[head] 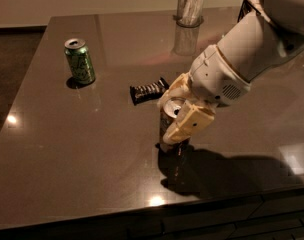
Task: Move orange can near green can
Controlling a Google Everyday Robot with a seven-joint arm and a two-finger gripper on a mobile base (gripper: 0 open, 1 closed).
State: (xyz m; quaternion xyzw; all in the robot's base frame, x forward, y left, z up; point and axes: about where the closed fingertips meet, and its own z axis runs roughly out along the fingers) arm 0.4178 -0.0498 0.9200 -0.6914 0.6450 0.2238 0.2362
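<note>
The orange can (171,109) stands upright on the dark table (67,144), just in front of the middle. My gripper (163,123) reaches in from the right and its pale fingers (188,125) sit on both sides of the can, not yet closed on it, one in front and one behind. The front finger hides much of the can's body. The green can (80,60) stands upright at the back left, well apart from the orange can and the gripper.
A dark snack packet (148,90) lies just behind the orange can, between the two cans. A clear cup (190,6) stands at the back edge, and a black box (248,8) at the back right. The table's front edge is well in front of the gripper.
</note>
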